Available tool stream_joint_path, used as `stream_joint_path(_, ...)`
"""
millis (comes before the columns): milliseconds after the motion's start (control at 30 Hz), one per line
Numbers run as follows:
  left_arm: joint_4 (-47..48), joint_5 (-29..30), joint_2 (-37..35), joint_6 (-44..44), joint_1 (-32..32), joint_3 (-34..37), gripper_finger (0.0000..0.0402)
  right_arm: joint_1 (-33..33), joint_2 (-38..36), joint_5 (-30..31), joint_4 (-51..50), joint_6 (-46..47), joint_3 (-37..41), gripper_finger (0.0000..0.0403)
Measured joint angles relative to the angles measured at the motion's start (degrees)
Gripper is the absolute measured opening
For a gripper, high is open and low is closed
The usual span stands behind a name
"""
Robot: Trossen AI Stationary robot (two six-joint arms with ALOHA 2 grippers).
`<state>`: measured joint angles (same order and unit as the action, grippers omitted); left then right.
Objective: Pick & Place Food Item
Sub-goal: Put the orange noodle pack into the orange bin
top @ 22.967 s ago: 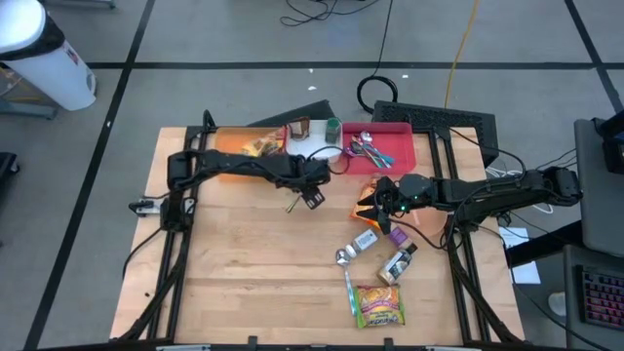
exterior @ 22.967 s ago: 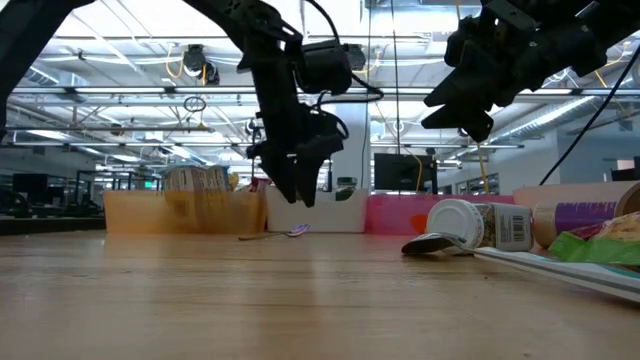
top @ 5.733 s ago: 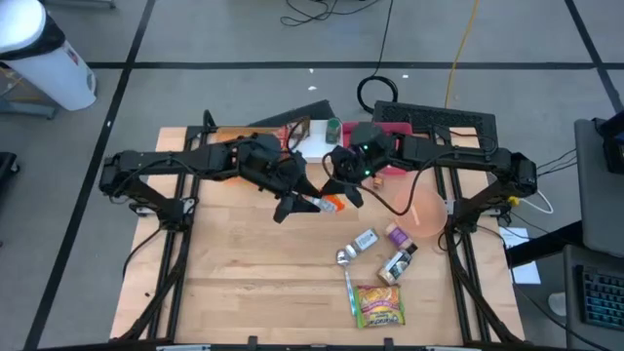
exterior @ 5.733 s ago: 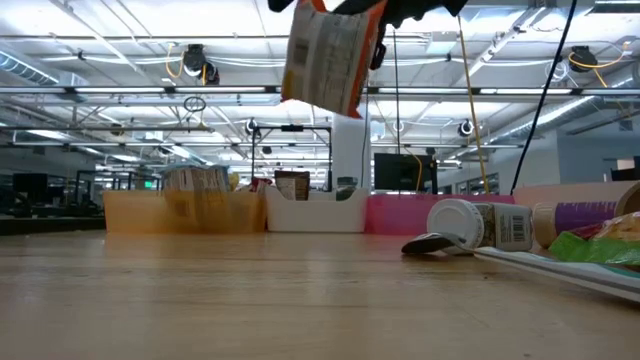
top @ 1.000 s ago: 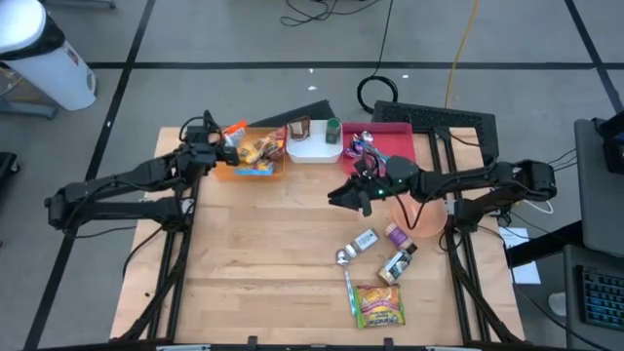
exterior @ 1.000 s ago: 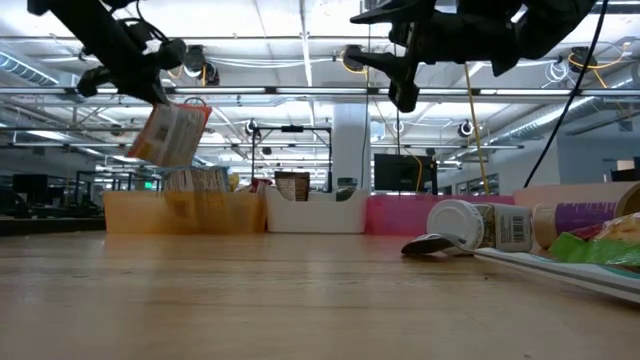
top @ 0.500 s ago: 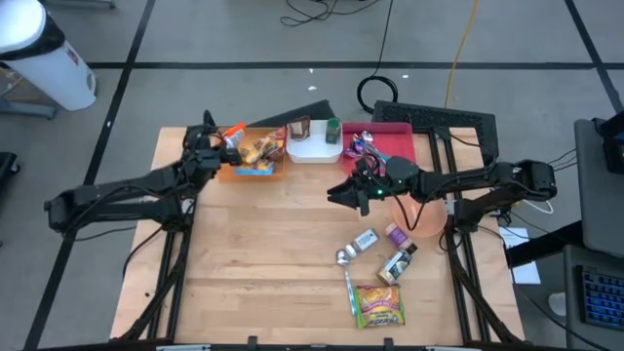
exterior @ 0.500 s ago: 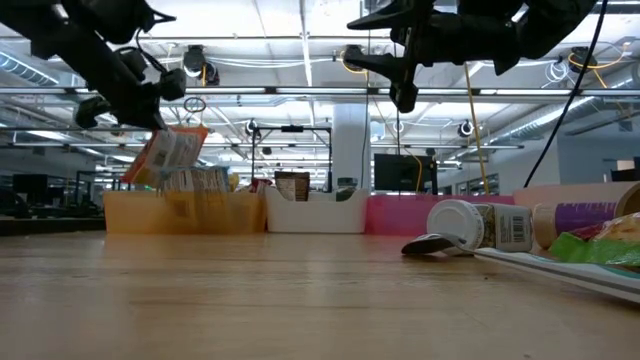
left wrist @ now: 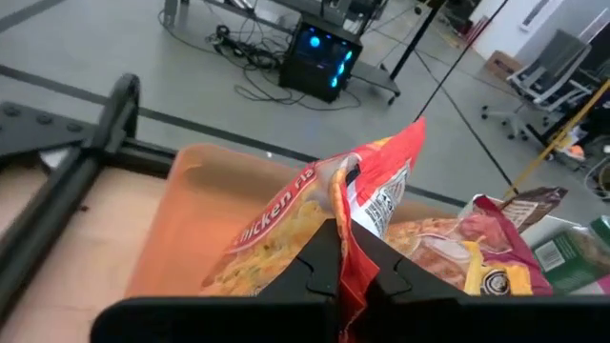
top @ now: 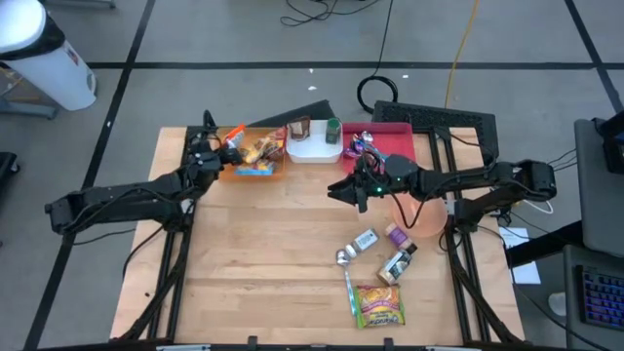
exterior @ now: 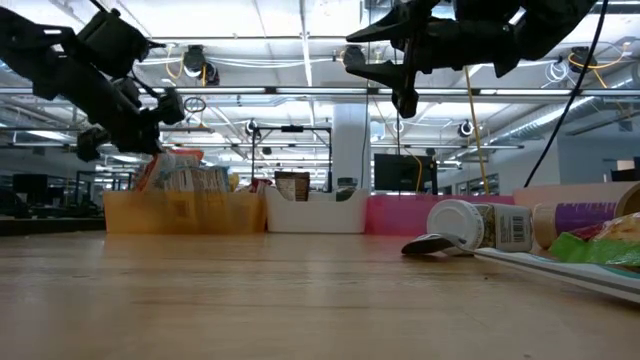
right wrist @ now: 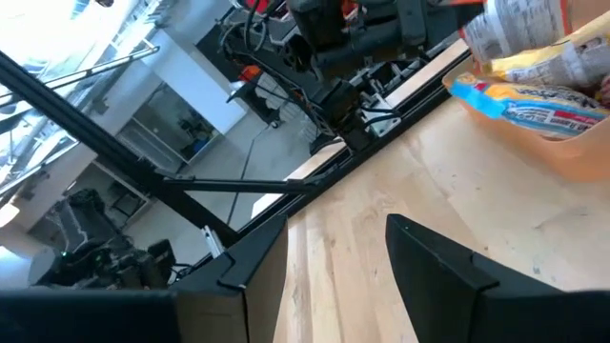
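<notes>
Red and orange foil crinkles between my left end effector (left wrist: 345, 276), whose fingers are pinched shut on the top seam of a chicken noodle packet (left wrist: 315, 205). I hold it by that seam so the body of the packet hangs down freely and can slide into the bin. The packet is low over the orange bin (top: 252, 156) at the table's (top: 263, 253) far left, its lower part already among the other snack packets (left wrist: 477, 252) stored there; I judge that letting go is the next step. My right end effector (top: 353, 190) waits above the middle of the table with its fingers parted and nothing between them, clear of the drop. Farther right, a white bin (top: 314, 148) and a pink tray (top: 395, 148) line the same far edge, for other kinds of items, I judge.
</notes>
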<state>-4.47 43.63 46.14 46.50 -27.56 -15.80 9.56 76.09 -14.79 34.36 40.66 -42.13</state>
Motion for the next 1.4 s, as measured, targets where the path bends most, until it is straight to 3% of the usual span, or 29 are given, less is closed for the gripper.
stream_joint_path(167,-7.0,-5.0,6.6,-1.9,-1.4,0.0,0.0003,1.1,0.0,0.0,-0.1,0.0,0.0,0.0171)
stream_joint_path(400,-11.3,-6.0,14.0,-0.3,-2.4,0.0,0.0010,1.8,0.0,0.0,-0.3,-0.5,0.0,0.0171)
stream_joint_path(567,-11.3,-6.3,15.4,0.2,-2.5,0.0,0.0007,1.8,0.0,0.0,-1.2,-0.9,0.0,0.0171)
stream_joint_path(833,-11.2,-7.2,15.4,-0.3,-3.4,0.0,0.0044,1.8,0.0,0.0,-1.2,-1.0,0.0,0.0171)
stream_joint_path(1067,-11.5,-16.1,15.4,-2.1,-6.4,0.0,0.0086,1.8,0.0,-0.2,-1.2,-0.9,0.0,0.0171)
stream_joint_path(1400,-13.6,-33.5,14.8,-3.4,-12.2,-1.4,0.0198,1.7,0.0,-0.5,-1.2,-0.9,0.0,0.0171)
